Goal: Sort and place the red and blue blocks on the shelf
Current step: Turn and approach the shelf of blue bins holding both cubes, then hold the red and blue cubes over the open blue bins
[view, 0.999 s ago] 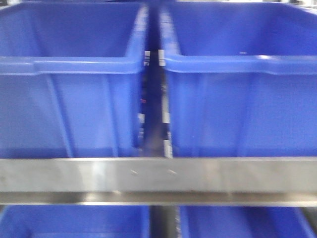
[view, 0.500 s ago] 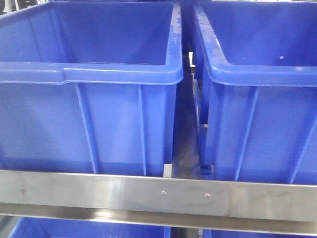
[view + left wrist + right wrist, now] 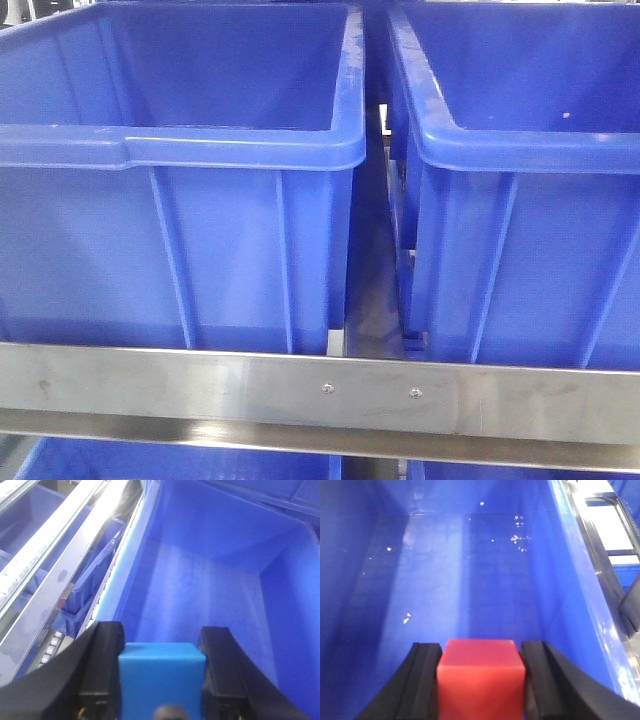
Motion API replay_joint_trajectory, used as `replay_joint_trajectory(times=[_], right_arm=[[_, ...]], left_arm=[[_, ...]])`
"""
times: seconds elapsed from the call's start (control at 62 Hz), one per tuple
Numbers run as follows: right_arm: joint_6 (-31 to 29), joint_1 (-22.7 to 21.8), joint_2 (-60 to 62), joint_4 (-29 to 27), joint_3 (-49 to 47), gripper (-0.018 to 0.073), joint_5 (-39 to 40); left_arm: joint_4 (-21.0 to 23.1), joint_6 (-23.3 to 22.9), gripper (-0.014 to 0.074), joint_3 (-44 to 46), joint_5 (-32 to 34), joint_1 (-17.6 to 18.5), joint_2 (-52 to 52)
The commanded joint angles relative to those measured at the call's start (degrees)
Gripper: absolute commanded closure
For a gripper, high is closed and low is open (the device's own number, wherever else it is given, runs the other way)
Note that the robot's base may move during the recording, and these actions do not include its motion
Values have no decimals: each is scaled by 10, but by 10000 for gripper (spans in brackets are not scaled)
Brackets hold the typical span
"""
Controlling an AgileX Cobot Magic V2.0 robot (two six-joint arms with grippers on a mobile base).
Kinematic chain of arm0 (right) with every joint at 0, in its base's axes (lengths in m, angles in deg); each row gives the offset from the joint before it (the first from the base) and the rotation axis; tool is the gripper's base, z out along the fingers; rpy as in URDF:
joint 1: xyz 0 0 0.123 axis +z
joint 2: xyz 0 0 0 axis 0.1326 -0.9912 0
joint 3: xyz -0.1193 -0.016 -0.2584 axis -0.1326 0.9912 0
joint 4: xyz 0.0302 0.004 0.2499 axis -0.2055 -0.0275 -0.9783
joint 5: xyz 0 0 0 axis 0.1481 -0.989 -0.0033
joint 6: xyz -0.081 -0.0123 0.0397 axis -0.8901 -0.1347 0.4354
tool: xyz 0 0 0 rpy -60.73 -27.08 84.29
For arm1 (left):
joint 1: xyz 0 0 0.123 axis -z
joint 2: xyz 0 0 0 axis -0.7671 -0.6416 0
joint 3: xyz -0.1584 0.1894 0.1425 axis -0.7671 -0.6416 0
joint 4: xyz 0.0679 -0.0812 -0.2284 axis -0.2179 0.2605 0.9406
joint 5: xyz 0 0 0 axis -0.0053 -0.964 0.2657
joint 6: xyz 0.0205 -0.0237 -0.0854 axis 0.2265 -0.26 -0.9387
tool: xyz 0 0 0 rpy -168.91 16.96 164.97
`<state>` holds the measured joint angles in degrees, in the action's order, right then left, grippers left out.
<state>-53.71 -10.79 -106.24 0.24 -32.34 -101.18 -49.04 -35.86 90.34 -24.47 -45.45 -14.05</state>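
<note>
My left gripper (image 3: 162,652) is shut on the blue block (image 3: 162,680), held above the inside of a large blue bin (image 3: 210,580). In the right wrist view the right gripper (image 3: 481,655) is shut on the red block (image 3: 481,680), over the floor of another blue bin (image 3: 460,565). The shelf shows in the front view as a brushed-steel rail (image 3: 300,395) with two screws, carrying two blue bins (image 3: 180,150) (image 3: 530,150) side by side. Neither gripper nor block appears in the front view.
A narrow gap (image 3: 375,260) separates the two bins on the shelf. White roller tracks and steel rails (image 3: 55,565) run to the left of the left bin, with a smaller blue bin (image 3: 92,580) below. A steel rail (image 3: 600,545) borders the right bin.
The front view has shifted from a blurred, lower framing to a steady, closer look at the bins, with the rail lower in frame; since half a second ago almost nothing differs.
</note>
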Motion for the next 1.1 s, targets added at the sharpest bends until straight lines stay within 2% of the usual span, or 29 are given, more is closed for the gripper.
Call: replay_joint_trajectory(times=[0.0, 1.08], right_arm=[[-4, -3, 0, 7, -16, 501, 51], [-4, -3, 0, 7, -16, 501, 51]], left_arm=[[2, -3, 473, 16, 49, 0, 0], [2, -3, 473, 16, 49, 0, 0]])
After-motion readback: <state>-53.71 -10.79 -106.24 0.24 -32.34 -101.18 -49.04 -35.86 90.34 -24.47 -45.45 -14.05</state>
